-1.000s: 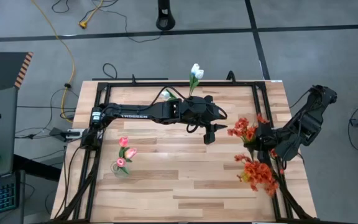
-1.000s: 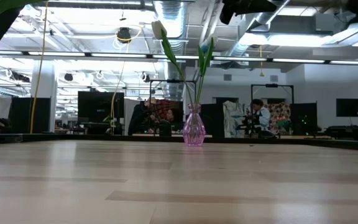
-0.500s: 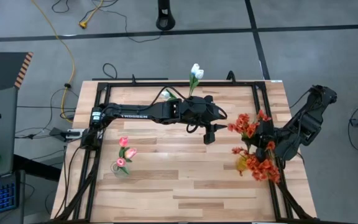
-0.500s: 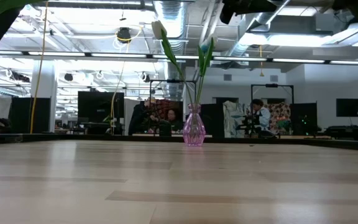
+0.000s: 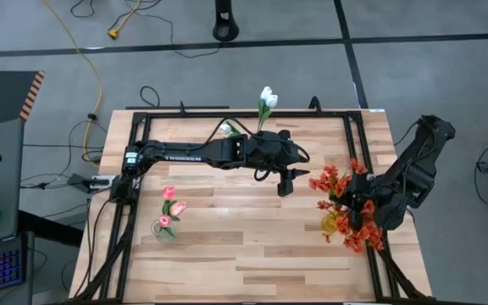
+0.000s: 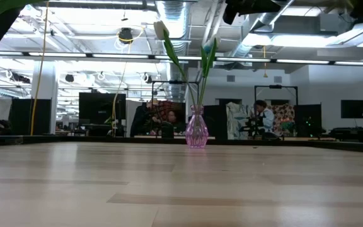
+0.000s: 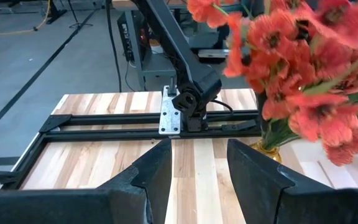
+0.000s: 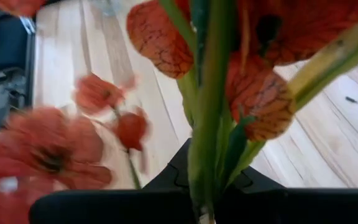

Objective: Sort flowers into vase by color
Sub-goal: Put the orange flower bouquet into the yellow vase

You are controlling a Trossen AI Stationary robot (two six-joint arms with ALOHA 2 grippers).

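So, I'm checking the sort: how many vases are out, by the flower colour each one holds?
Pink-tulip vase: 1
White-tulip vase: 1
Red-orange-flower vase: 1
Total: 3

1. Pale wood planks, smooth with a soft sheen, on the surface [image 5: 252, 246].
2. Matt black metal bars in the frame [image 5: 185, 113] along its edges.
3. Faceted, glossy, see-through pink glass or plastic in the vase [image 6: 196, 128].
4. Thin, veined, cloth-like red-orange petals on the flowers [image 8: 253, 99]; smooth plastic-looking green stems [image 8: 207, 112].
5. Dull dark plastic on the left tool [image 7: 194, 177].
6. Bare metal bracket [image 7: 171, 112], lightly shiny.
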